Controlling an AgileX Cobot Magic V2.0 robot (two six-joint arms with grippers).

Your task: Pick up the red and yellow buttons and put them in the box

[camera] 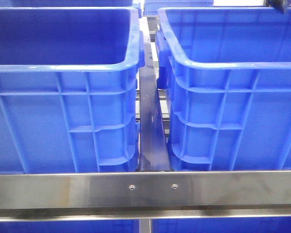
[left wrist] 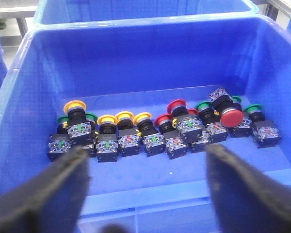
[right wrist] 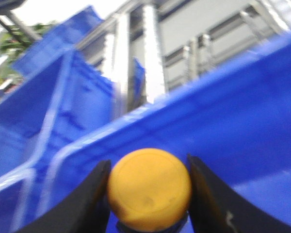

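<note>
The right gripper (right wrist: 148,194) pinched a yellow button (right wrist: 149,188) by its rounded cap, which could slip; the left gripper (left wrist: 145,189) hung spread over the bin (left wrist: 136,63).

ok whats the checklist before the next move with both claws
1. Right claw holding a yellow button: ok, fingers close on both sides of the cap.
2. Grip secure: cannot tell, the view is blurred and the button body is hidden.
3. Right claw over the target box: cannot tell, only blue bin wall shows behind it.
4. Left claw open and empty: ok, fingers spread wide.
5. Buttons left in the bin under the left claw: ok, yellow buttons and red buttons lie in a row.
6. Arms clear in the front view: cannot tell, only the tip of the right claw shows there.
</note>
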